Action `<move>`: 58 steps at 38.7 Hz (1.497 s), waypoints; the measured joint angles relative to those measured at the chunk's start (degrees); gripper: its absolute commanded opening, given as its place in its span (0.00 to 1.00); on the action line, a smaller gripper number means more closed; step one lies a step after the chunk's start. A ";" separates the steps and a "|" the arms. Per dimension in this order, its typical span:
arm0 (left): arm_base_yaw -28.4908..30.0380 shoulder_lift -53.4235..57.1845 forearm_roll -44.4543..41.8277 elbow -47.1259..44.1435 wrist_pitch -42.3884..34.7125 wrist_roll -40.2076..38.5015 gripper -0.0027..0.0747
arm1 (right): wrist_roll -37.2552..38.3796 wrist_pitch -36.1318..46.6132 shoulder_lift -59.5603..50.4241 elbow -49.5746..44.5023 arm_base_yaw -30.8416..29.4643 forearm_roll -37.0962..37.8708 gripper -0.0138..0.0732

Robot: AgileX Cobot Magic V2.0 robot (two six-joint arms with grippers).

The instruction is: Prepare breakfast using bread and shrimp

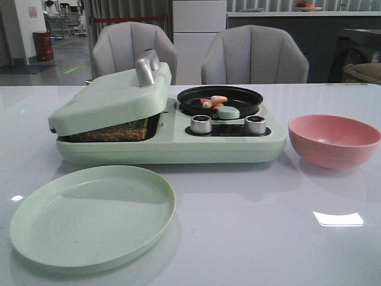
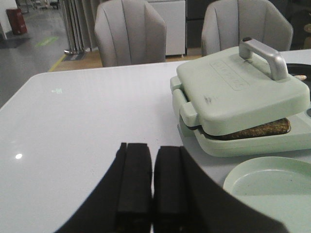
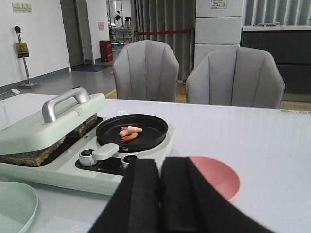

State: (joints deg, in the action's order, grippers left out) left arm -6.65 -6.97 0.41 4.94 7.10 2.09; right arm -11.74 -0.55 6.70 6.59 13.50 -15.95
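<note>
The left gripper is moving and the right one sits idle, both pressed together on nothing: the left gripper (image 2: 146,187) hangs over the table's left side, the right gripper (image 3: 163,194) over the near right, just short of the pink bowl (image 1: 334,140). Neither shows in the front view. The bread (image 1: 113,131) lies inside the press (image 1: 110,95) of the green cooker (image 1: 178,149) at the table's middle, its lid propped ajar on the toast, likely because the slices are thick. Only a browned edge shows (image 2: 257,130), so I cannot tell how many slices are there or how done the faces are. The shrimp (image 1: 213,100) rest in the black pan (image 1: 220,100) on the cooker's right half, presumably to fry; their count is hard to make out, perhaps two or three. A green plate (image 1: 92,217) waits at the near left edge, probably for serving. The knobs (image 1: 201,124) are too small to read.
</note>
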 measured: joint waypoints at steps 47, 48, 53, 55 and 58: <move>4.91 7.21 -0.11 -5.19 -4.90 -3.30 0.18 | 0.00 0.00 0.00 -0.10 0.00 0.00 0.31; 4.91 7.21 -0.11 -5.19 -4.90 -3.30 0.18 | 0.00 0.00 0.00 -0.10 0.00 0.00 0.31; 4.91 7.21 -0.11 -5.19 -4.90 -3.30 0.18 | 0.00 0.00 0.00 -0.10 0.00 0.00 0.31; 4.91 7.21 -0.11 -5.19 -4.90 -3.30 0.18 | 0.00 0.00 0.00 -0.10 0.00 0.00 0.31; 4.91 7.21 -0.11 -5.19 -4.90 -3.30 0.18 | 0.00 0.00 0.00 -0.10 0.00 0.00 0.31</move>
State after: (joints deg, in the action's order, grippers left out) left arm -1.74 0.24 0.30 -0.24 2.19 -1.21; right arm -11.74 -0.55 6.70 6.49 13.50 -15.95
